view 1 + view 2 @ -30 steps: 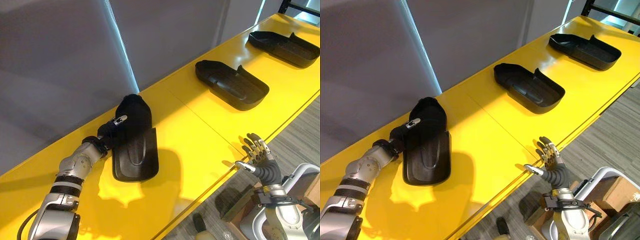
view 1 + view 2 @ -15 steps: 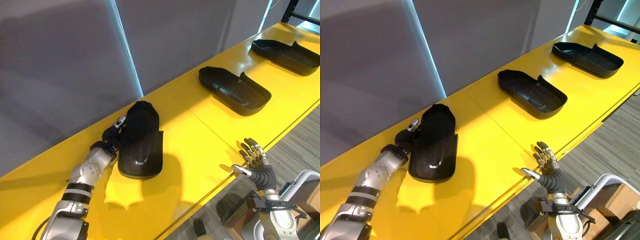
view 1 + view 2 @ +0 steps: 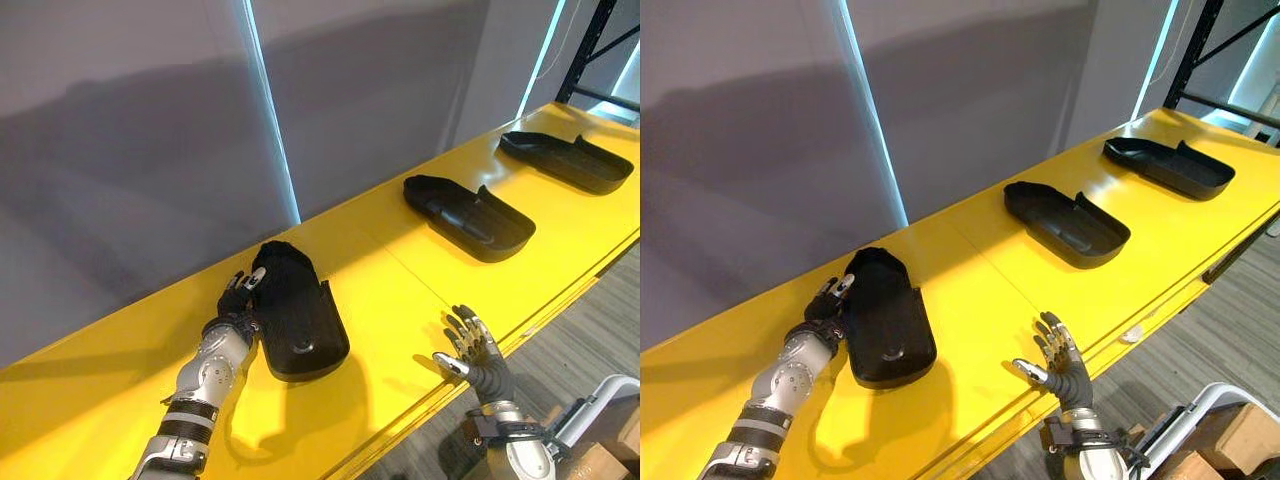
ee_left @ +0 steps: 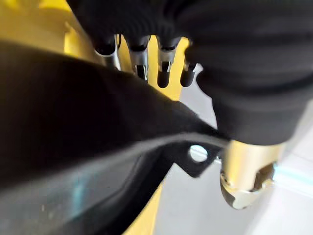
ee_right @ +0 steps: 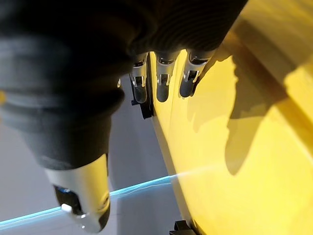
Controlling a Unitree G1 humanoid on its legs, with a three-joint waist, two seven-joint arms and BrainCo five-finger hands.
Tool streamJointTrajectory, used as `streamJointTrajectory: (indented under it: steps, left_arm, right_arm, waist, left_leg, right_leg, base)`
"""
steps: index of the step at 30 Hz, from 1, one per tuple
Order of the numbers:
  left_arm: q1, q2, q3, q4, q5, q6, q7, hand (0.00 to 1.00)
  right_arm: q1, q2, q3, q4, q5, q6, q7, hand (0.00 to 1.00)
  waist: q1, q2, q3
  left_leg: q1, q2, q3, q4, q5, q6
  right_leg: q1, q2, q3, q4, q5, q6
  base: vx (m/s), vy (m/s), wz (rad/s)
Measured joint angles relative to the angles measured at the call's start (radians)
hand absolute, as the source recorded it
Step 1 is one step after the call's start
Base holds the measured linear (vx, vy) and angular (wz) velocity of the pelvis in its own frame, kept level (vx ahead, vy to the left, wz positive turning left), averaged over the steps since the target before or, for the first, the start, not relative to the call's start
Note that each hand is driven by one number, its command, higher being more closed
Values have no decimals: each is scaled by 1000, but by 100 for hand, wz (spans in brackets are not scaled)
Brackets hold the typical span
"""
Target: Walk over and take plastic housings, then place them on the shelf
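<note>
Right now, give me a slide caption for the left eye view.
Left hand against the nearest of three black plastic housings on the yellow shelf; right hand open at its front edge.

Up close, the nearest housing point(image 4: 73, 127) is just a dark blur. The left robot hand point(image 3: 238, 298) is partly tucked behind its wall, with its fingers spread open. The yellow shelf point(image 3: 400, 290) runs off both sides. There's a tiny white bit point(image 3: 1130, 336) on its front edge, no clue what.

Bright light, glare and dark shadows on the yellow shelf point(image 3: 395, 290)
</note>
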Motion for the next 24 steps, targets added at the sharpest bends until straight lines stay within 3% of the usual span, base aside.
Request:
streamJointTrajectory:
  steps: [9,12,19,24]
  left_arm:
    - [-15,-29,-28,46,285,10,129,0]
    - [-23,-30,-36,53,383,38,145,0]
    - [-46,-28,-37,70,487,87,115,0]
    - [-50,5,-55,69,485,91,33,0]
  right_arm:
    - [20,14,30,3,0,0,0,0]
    - [20,14,45,3,1,2,0,0]
    - [23,17,44,3,5,18,11,0]
    - [21,40,45,3,5,19,18,0]
  waist:
    - [13,-3,-23]
    - [15,-6,-29]
    - [33,-15,-37]
    - [36,-17,-39]
  left_leg:
    - [10,6,-1,-13,6,-6]
    - [10,6,-1,-14,6,-6]
    - [9,5,-5,-16,8,-6]
    - [9,5,-9,-16,10,-8]
  right_leg:
    - [9,7,-3,-8,2,-3]
    - [9,7,-4,-8,2,-3]
    - [10,7,-7,-8,2,-3]
    - [12,6,-12,-9,2,-3]
  base:
    - [0,0,0]
    - [0,0,0]
    - [0,0,0]
    - [-2,3,1]
